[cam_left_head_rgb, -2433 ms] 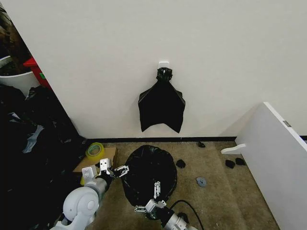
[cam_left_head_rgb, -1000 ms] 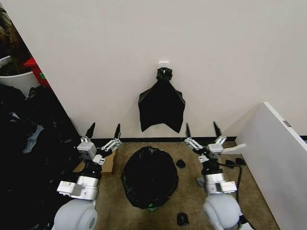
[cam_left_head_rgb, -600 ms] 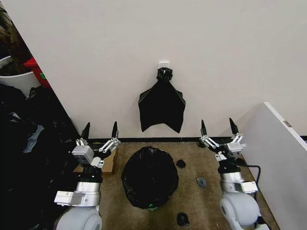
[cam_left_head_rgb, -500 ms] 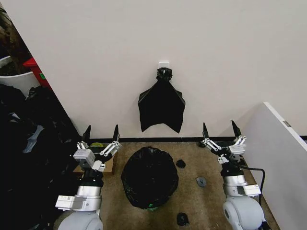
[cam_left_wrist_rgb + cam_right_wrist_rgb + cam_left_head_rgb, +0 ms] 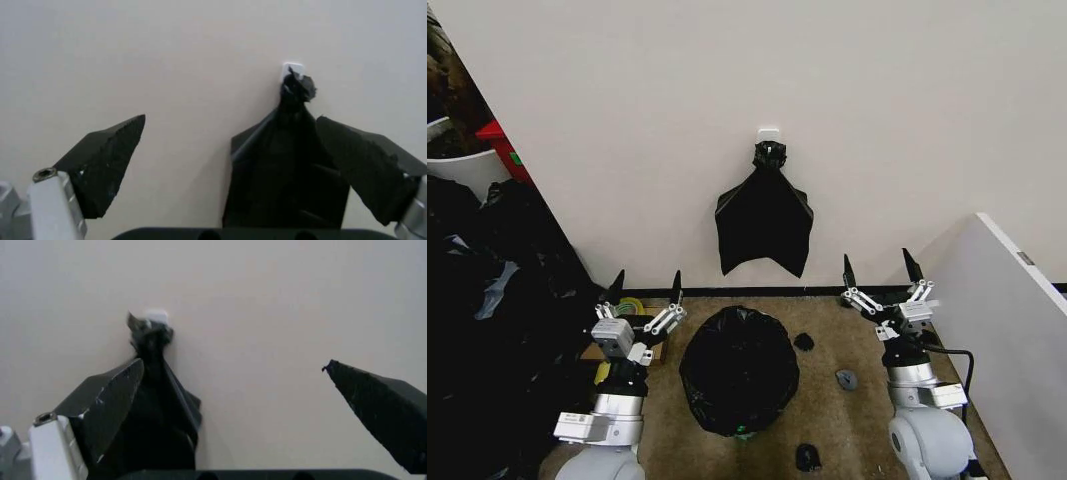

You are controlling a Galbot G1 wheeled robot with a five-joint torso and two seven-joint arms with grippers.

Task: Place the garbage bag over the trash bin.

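Both grippers, left gripper and right gripper, stand raised, spread wide, holding nothing; between them the garbage bag already drapes the bin; seemingly little remains.

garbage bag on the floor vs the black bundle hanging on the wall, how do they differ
The garbage bag sits on the floor between the open left gripper and open right gripper; the black bundle hangs from a white wall hook. The garbage bag looks round and bulging; the black bundle hangs flat, shield-shaped, knotted on top. The garbage bag looks wider than the black bundle. Both are black plastic.
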